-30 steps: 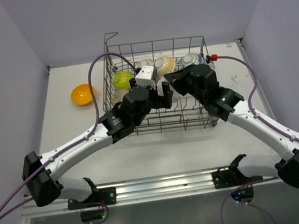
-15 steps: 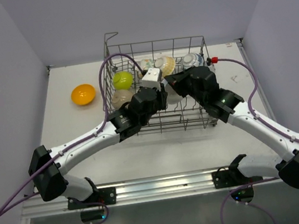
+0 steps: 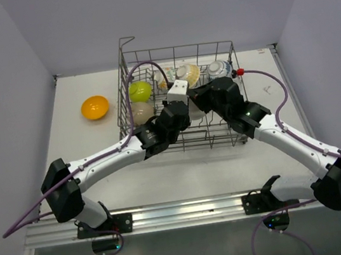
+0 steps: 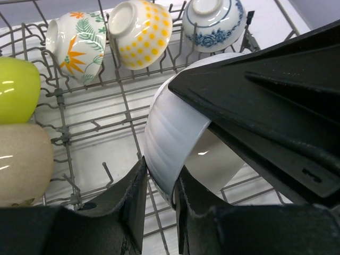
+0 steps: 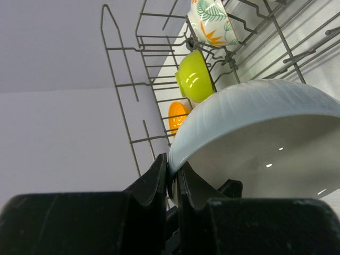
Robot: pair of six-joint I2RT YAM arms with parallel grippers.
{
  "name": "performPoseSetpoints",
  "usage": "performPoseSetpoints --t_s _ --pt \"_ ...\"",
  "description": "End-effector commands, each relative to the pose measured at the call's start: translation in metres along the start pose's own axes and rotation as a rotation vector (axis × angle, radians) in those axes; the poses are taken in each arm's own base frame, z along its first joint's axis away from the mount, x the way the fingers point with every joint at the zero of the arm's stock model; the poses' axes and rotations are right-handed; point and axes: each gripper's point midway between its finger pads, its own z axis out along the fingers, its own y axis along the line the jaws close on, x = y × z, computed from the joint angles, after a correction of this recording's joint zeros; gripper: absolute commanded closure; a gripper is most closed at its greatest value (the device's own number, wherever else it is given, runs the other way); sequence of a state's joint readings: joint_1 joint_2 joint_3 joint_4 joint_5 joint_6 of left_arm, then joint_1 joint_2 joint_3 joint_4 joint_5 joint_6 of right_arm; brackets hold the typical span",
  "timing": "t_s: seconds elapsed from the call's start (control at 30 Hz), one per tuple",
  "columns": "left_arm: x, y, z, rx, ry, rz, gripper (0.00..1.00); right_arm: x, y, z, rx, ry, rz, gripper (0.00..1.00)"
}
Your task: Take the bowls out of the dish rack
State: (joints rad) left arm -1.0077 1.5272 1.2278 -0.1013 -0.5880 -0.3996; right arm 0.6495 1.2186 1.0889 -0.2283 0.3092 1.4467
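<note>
Two pincers on one bowl. My left pincer (image 4: 161, 178) is clenched on the wall of the plain white round bowl (image 4: 172, 141), one finger outside and one inside. My right pincer (image 5: 171, 171) grips the same bowl at another part of its rim, its fingers pressed tight against the thin edge.

The bowl sits tilted on edge, near the middle of the grey wire dish rack (image 3: 216, 135) and over the wire floor. I cannot tell whether it touches the tines.

Other bowls noted in the rack:
- Far row, left to right: white bowl with orange and green leaf pattern (image 4: 77, 45), white bowl with yellow dots (image 4: 139, 29), white bowl with blue pattern (image 4: 215, 18). All three are tipped on their sides.
- Left side: glossy lime-yellow bowl (image 4: 16, 87), with the glossy beige bowl (image 4: 21, 162) just nearer than it. The two are close together, perhaps touching.

Outside the rack, a round orange-yellow bowl (image 3: 95, 106) stands on the white table (image 3: 84, 153), left of the rack and apart from it.
</note>
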Motion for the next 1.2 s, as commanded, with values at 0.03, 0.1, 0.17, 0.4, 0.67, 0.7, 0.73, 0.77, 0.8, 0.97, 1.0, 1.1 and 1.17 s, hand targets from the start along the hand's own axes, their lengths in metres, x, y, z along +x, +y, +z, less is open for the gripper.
performPoseSetpoints --t_s 0.03,0.1,0.17,0.4,0.67,0.7,0.73,0.77,0.8,0.97,1.0,1.1,1.17 --pt "-0.023 0.017 0.007 -0.152 -0.065 0.01 1.0 0.003 0.016 -0.002 -0.058 0.007 0.043 1.0" --pt "-0.024 0.027 0.008 -0.213 -0.068 0.034 1.0 0.003 0.013 -0.001 -0.048 0.004 0.04 0.91" --pt "-0.02 0.032 0.01 -0.249 -0.063 0.061 1.0 0.003 0.01 0.001 -0.039 0.003 0.034 0.91" --pt "-0.014 0.055 0.012 -0.387 -0.068 0.109 1.0 0.011 -0.008 0.002 -0.003 0.035 0.068 0.57" --pt "-0.011 0.088 0.029 -0.406 -0.028 0.057 1.0 0.014 -0.027 -0.002 0.009 0.046 0.077 0.47" --pt "-0.01 0.088 0.032 -0.389 -0.02 0.05 1.0 0.013 -0.033 -0.003 0.019 0.041 0.08 0.46" --pt "-0.012 0.095 0.034 -0.394 -0.016 0.04 1.0 0.009 -0.03 -0.008 0.005 0.026 0.088 0.46" --pt "-0.014 0.098 0.035 -0.39 -0.012 0.034 1.0 0.006 -0.031 -0.01 0.005 0.019 0.091 0.46" --pt "-0.014 0.098 0.036 -0.377 -0.004 0.031 1.0 0.004 -0.035 -0.012 0.008 0.01 0.093 0.46" --pt "-0.027 0.112 0.04 -0.39 0.009 0.052 1.0 -0.016 -0.036 -0.031 -0.019 -0.05 0.099 0.44" --pt "-0.03 0.114 0.04 -0.392 0.014 0.06 1.0 -0.017 -0.039 -0.033 -0.017 -0.056 0.087 0.44" --pt "-0.051 0.12 0.036 -0.39 0.006 0.055 1.0 -0.026 -0.047 -0.044 -0.016 -0.083 0.071 0.43" --pt "-0.07 0.13 0.031 -0.388 -0.005 0.027 1.0 -0.032 -0.05 -0.05 -0.016 -0.103 0.066 0.43"
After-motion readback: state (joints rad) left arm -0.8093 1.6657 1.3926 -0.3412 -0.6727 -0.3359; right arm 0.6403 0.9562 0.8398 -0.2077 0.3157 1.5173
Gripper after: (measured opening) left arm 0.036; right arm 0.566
